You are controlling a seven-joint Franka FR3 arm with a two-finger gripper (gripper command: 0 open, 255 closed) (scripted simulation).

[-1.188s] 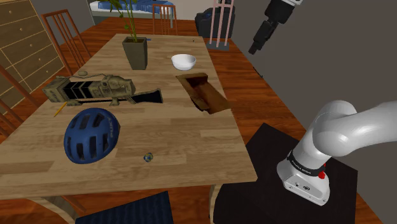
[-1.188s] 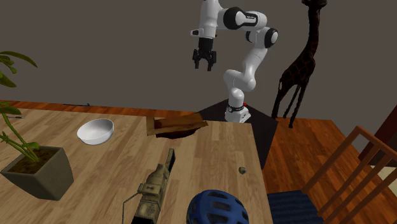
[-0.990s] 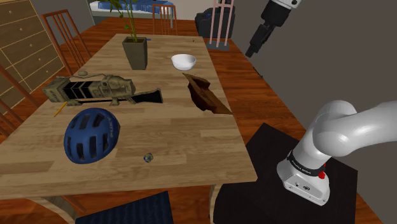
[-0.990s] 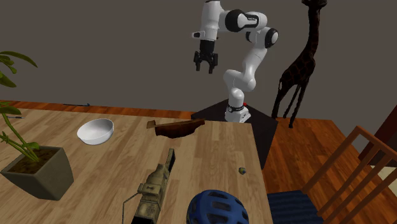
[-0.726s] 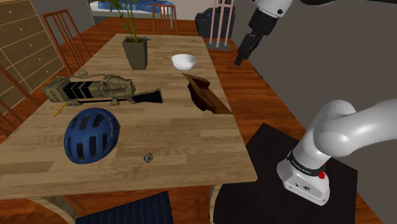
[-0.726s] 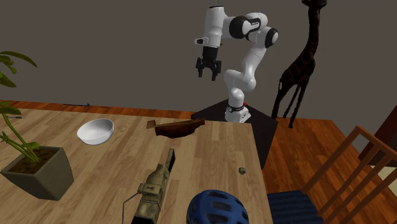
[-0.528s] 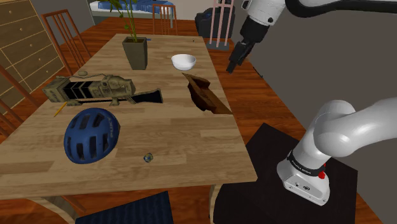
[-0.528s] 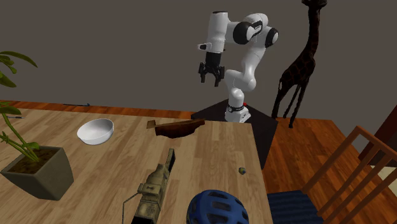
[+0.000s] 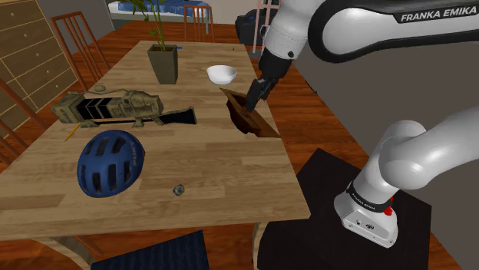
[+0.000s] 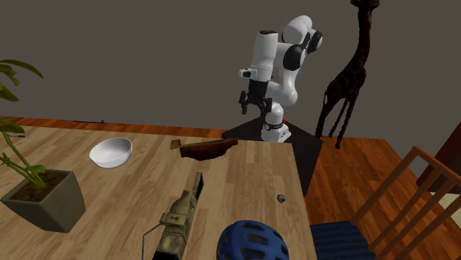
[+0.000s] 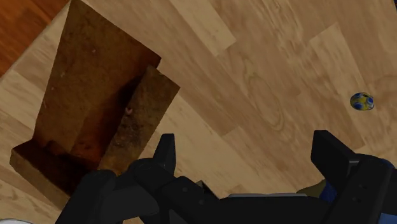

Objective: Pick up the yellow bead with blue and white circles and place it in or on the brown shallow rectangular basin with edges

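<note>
A blue helmet [image 9: 112, 161] is sitting on the wooden desk [image 9: 230, 169] towards the shoulder view's near left, with a tan toy blaster [image 9: 115, 107] lying just beyond it. A white bowl [image 9: 221, 74] and a potted plant [image 9: 163, 61] are standing at the far end. None of these is lying between the bead [image 9: 179, 189] and the brown basin [image 9: 249, 115], only bare wood. A dark giraffe figure [image 10: 347, 81] is standing on the floor behind the stand in the second exterior view. Since a second ago the arm [image 9: 361, 31] has been swinging down from high above the floor beside the desk. The jaws are now hanging over the basin's far end – released, standing wide apart with nothing between them in the wrist view. The basin had a different outline in the oldest frame, and since then it has been lying unchanged at the desk's right edge in the shoulder view. The bead has not been moving either – it is resting alone near the desk's near edge, just right of the helmet and well apart from the basin. In the wrist view it is showing as a small yellow ball with blue patches.
</note>
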